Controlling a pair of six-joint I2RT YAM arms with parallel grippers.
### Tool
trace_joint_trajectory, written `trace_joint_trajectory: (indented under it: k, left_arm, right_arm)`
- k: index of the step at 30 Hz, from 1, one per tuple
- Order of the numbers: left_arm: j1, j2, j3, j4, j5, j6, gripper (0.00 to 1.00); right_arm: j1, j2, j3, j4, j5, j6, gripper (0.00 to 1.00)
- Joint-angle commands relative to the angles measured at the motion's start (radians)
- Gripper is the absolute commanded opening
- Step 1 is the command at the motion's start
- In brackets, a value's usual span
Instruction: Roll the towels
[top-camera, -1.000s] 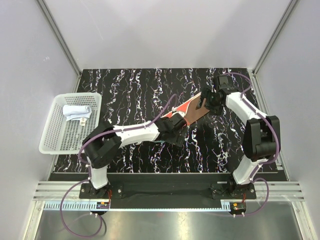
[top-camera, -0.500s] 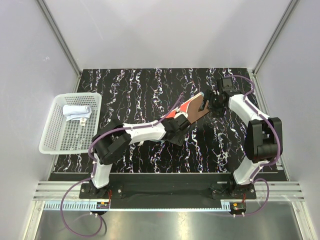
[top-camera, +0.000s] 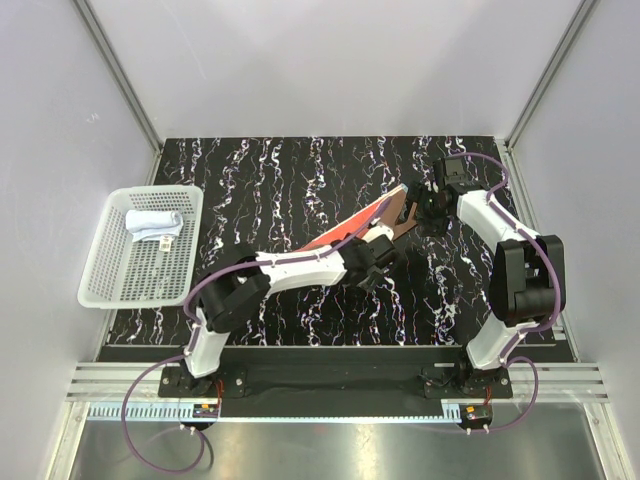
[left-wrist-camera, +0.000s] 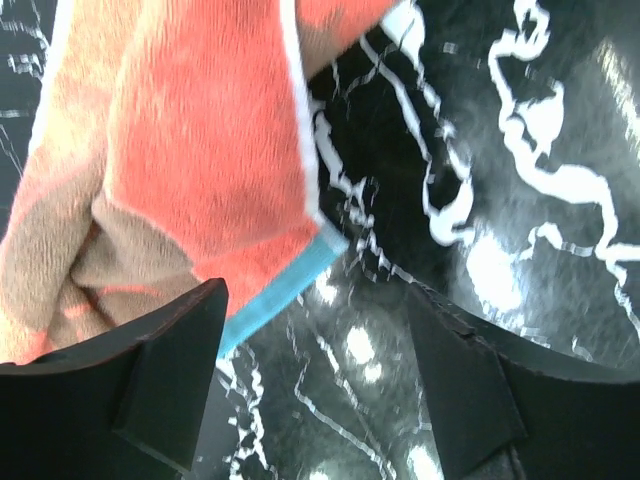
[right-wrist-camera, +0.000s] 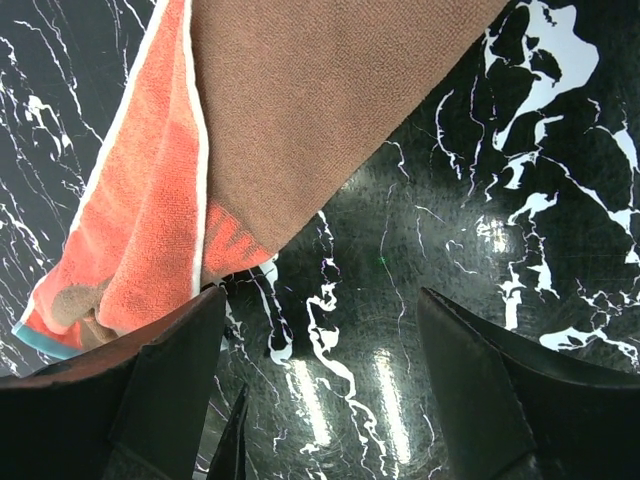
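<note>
Rust-brown towel with red-orange patch and teal edge (top-camera: 392, 212): near end hidden under left gripper (top-camera: 378, 260) in top view; cut off by upper edge in both wrist views. Pale blue-white cloth (top-camera: 152, 222): folds too small to tell.

- Tabletop (top-camera: 260, 170): glossy black, streaked with white marble-like veins and faint purple flecks.
- Brown towel (right-wrist-camera: 330, 100): rust-brown field, a red-orange patch bordered by a thin white line, and a teal strip along one edge.
- Second towel (top-camera: 153, 222): white to pale blue, plain.
- Basket (top-camera: 150, 272): white, with a grid of small holes.
- Left gripper (left-wrist-camera: 320, 390) and right gripper (right-wrist-camera: 330, 390): matte black fingers.
- Arms (top-camera: 290, 268): white shells, black joints, purple cables.
</note>
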Motion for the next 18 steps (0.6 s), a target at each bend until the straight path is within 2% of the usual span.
trace_joint_trajectory:
  k: [1, 10, 16, 17, 18]
  left_arm:
    - [0.007, 0.051, 0.043, 0.003, -0.055, 0.022, 0.74]
    - [0.011, 0.1, 0.072, 0.003, -0.058, 0.03, 0.63]
    - [0.021, 0.091, 0.045, 0.026, -0.052, 0.03, 0.32]
    - [0.022, 0.088, 0.031, 0.031, -0.051, 0.03, 0.26]
    - [0.027, 0.081, 0.022, 0.036, -0.047, 0.028, 0.14]
  right_arm:
    - [-0.006, -0.043, -0.01, 0.029, -0.02, -0.016, 0.83]
    - [-0.007, -0.054, -0.025, 0.024, -0.012, -0.027, 0.83]
    - [-0.01, -0.056, -0.024, 0.018, -0.011, -0.032, 0.83]
    - [-0.01, -0.054, -0.024, 0.018, -0.009, -0.032, 0.82]
    - [-0.012, -0.056, -0.022, 0.016, -0.011, -0.03, 0.83]
